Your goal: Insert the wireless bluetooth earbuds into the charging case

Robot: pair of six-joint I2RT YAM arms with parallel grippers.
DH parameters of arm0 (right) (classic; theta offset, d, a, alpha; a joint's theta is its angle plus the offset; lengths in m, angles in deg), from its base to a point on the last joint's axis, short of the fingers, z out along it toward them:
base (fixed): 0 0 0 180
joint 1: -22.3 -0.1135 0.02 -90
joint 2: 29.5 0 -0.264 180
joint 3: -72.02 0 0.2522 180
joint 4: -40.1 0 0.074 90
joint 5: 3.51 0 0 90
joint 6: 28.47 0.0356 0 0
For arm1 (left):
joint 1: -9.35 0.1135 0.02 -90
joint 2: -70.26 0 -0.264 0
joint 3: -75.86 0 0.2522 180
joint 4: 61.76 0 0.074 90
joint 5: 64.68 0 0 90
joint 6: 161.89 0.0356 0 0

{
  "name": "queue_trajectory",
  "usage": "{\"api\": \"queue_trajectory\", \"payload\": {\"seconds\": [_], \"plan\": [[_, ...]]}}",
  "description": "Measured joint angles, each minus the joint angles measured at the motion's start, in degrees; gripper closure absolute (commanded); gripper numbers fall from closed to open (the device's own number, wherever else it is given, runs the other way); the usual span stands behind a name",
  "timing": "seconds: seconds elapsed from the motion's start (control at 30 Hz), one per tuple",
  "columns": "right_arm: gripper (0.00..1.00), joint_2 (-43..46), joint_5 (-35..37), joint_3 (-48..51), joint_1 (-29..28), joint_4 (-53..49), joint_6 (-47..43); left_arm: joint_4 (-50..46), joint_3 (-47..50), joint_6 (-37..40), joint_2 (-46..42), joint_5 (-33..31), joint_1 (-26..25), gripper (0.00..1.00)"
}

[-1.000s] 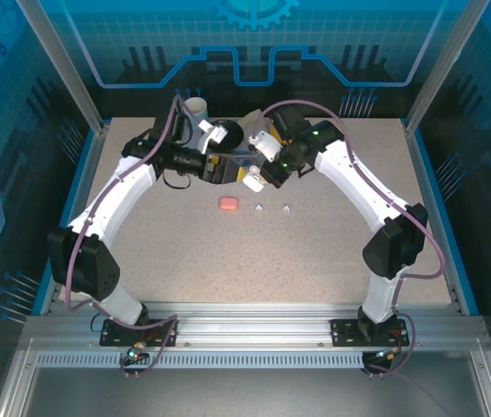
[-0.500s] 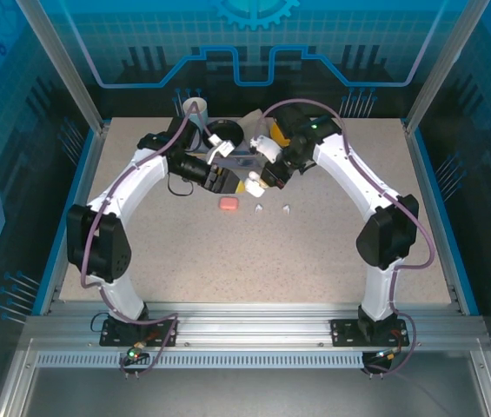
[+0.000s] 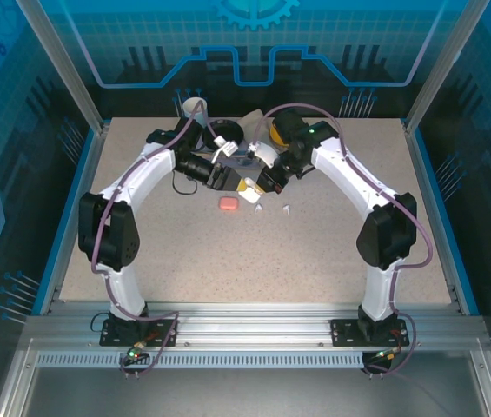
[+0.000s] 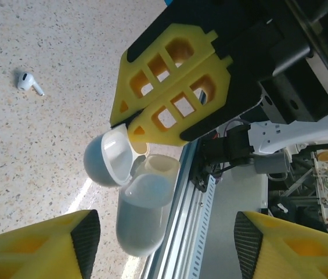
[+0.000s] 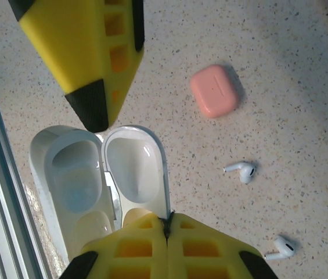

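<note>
A white charging case hangs above the table with its lid swung open and both halves empty. My right gripper is shut on the rim of the lid. In the left wrist view the case body sits between the wide-apart fingers of my open left gripper, nearer the left finger. Two white earbuds lie loose on the table, seen from above as earbuds. The pink earbuds are out of view.
A shut pink case lies on the table just in front of both grippers. A white cup stands at the back edge behind the left arm. The metal frame rail shows behind the case in the left wrist view.
The left arm has folded in, bringing its gripper to the right around the case. The right gripper has shifted slightly forward and left with the case.
</note>
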Motion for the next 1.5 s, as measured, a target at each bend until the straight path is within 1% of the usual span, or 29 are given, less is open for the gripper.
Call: {"api": "queue_trajectory", "payload": {"seconds": [0.27, 0.53, 0.9, 1.3, 1.5], "plan": [[1.00, 0.7, -0.9, 0.0, 0.0, 0.8, 0.0, -4.0, -1.6, 2.8, 3.5, 1.9, -0.8, 0.48], [1.00, 1.3, -0.9, 0.0, 0.0, 1.2, 0.0, -7.1, -3.3, 5.0, 5.2, 4.3, -1.2, 0.53], [1.00, 1.5, -0.9, 0.5, 0.0, 1.2, 0.0, -10.6, -5.4, 7.8, 6.7, 6.0, -1.7, 0.67], [1.00, 1.8, -0.9, 0.7, 0.0, 1.6, 0.0, -11.8, -6.2, 8.9, 7.9, 7.3, -1.7, 0.67], [1.00, 1.8, -0.7, 0.7, 0.0, 1.6, 0.2, -12.1, -6.9, 9.0, 8.5, 7.7, -1.7, 0.74]]}}
